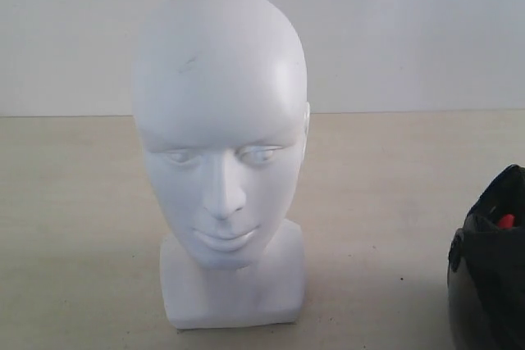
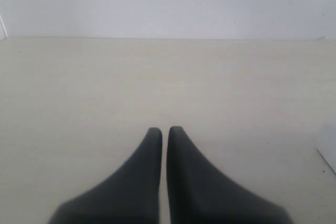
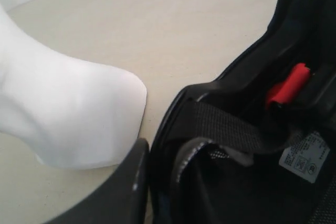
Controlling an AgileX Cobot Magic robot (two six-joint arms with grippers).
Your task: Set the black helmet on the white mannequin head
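The white mannequin head (image 1: 220, 120) stands upright on its squarish base in the middle of the table, face toward the exterior camera. The black helmet (image 1: 492, 276) shows at the lower right edge of that view, cut off by the frame, with its padded inside facing upward. In the right wrist view the helmet (image 3: 252, 129) lies close beside the head's base (image 3: 68, 114). My right gripper (image 3: 157, 156) grips the helmet's rim: one finger (image 3: 123, 192) lies against the outside of the shell, the other is hidden inside. My left gripper (image 2: 164, 129) is shut and empty over bare table.
A red buckle (image 3: 287, 85), a black strap (image 3: 226, 124) and a white label (image 3: 304, 157) show inside the helmet. A white wall backs the beige table (image 1: 394, 186). A white corner (image 2: 328, 145) shows at the edge of the left wrist view.
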